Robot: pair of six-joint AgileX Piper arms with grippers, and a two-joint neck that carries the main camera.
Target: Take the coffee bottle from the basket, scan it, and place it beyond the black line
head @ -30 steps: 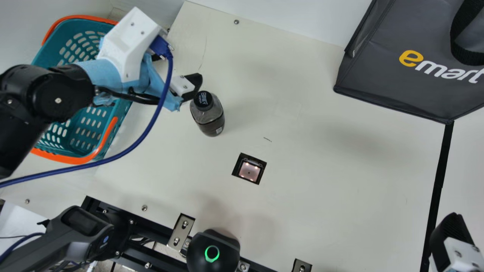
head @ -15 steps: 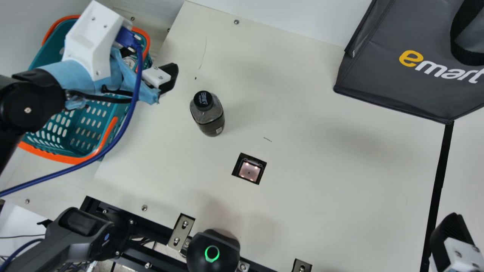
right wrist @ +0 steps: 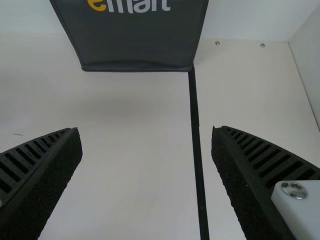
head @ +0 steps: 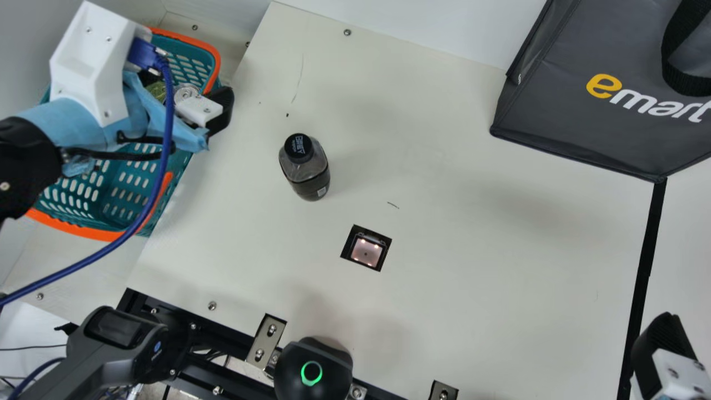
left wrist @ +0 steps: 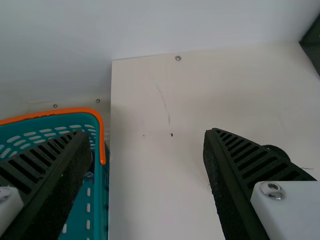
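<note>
Coffee bottle (head: 304, 166): Dark and black-capped, it stands upright on the cream counter (head: 472, 250), between the basket (head: 214, 64) and the scanner window (head: 366, 251), and well apart from the black line (head: 647, 239).
Left end effector (head: 218, 111): Spread wide and holding nothing, it hovers by the basket's counter-side edge; in the left wrist view, bare counter and part of the orange rim show between its fingers.
Right end effector (head: 666, 347): Also spread and empty, at the black line, which runs between its fingers in the right wrist view.
Basket: Teal with orange trim, beside the counter and partly covered by the left arm, a round clear-topped item (head: 186, 92) inside.
Scanner window: Set into the counter, lit by small lights.
Black line: Runs down the counter from the corner of the dark gray bag (head: 577, 128).
Blue cable (head: 156, 194): Trails from the left arm across the basket.
</note>
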